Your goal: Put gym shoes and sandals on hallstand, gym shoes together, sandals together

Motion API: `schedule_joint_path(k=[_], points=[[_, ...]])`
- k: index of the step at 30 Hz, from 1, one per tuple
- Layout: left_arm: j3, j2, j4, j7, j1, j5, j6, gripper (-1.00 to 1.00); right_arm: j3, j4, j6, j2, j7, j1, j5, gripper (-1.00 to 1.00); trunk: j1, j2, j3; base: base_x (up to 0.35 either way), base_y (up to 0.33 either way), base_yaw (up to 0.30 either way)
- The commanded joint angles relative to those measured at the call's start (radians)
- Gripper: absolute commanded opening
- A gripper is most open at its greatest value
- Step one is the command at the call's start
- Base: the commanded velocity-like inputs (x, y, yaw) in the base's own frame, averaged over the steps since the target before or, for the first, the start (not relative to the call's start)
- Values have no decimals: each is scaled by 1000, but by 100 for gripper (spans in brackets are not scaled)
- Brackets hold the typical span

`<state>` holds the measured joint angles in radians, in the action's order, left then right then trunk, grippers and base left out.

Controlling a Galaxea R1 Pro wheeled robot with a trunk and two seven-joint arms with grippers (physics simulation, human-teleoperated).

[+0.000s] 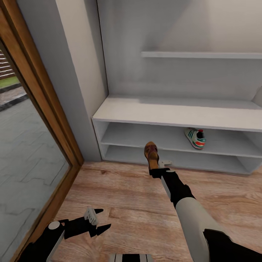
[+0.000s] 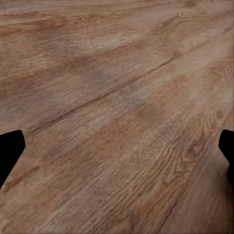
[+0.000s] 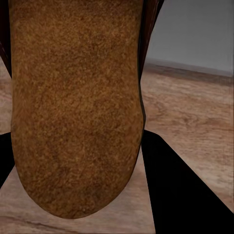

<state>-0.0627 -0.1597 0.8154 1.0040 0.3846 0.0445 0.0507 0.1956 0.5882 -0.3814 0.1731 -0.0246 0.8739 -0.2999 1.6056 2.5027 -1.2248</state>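
Where the pale hallstand (image 1: 174, 112) stands against the wall, its low worktop is bare and two open shelf levels lie beneath it. On the upper of these levels, toward the right, sits one gym shoe (image 1: 195, 138), white with green stripes and a red-orange heel patch; I can make out only this one sneaker on the rack. The lower level, as far as it shows, holds nothing I can identify.

The right gripper (image 1: 157, 168) is stretched forward in front of the rack, its jaws pinching a brown sandal (image 1: 151, 153) by one end. The sandal hangs above the corridor floor (image 1: 131, 196), just before the rack's lower shelf and not resting on any level. In the right wrist view the sandal's tan footbed (image 3: 75, 102) looms close, with a dark finger (image 3: 180, 190) alongside it and the floor behind.

The left gripper (image 1: 97, 222) hovers low over the floor near the glass door (image 1: 25, 153), jaws spread apart and holding nothing; in its wrist view the wood planks (image 2: 117, 117) lie between the finger tips.
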Motion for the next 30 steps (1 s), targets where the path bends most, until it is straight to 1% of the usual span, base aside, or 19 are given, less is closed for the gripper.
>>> schedule_joint_path(k=[1,10,21,28,30], points=[[-1,0,1,0,0,5,5,100,5,2,-5,1,0,0,-4,-100,0,0,-1,165,97,1],[0,3,0,-1,-3,6,6,100,6,2,-5,1,0,0,-4,-100,0,0,-1,58,17,0],[1,5,-2,-5,-3,5,5,100,5,3,-5,1,0,0,-4,-100,0,0,-1,301,0,0],[1,4,-2,-5,-3,5,5,100,5,3,-5,1,0,0,-4,-100,0,0,-1,106,0,0],[1,4,-2,-5,-3,5,6,100,5,3,-5,1,0,0,-4,-100,0,0,-1,274,0,0]])
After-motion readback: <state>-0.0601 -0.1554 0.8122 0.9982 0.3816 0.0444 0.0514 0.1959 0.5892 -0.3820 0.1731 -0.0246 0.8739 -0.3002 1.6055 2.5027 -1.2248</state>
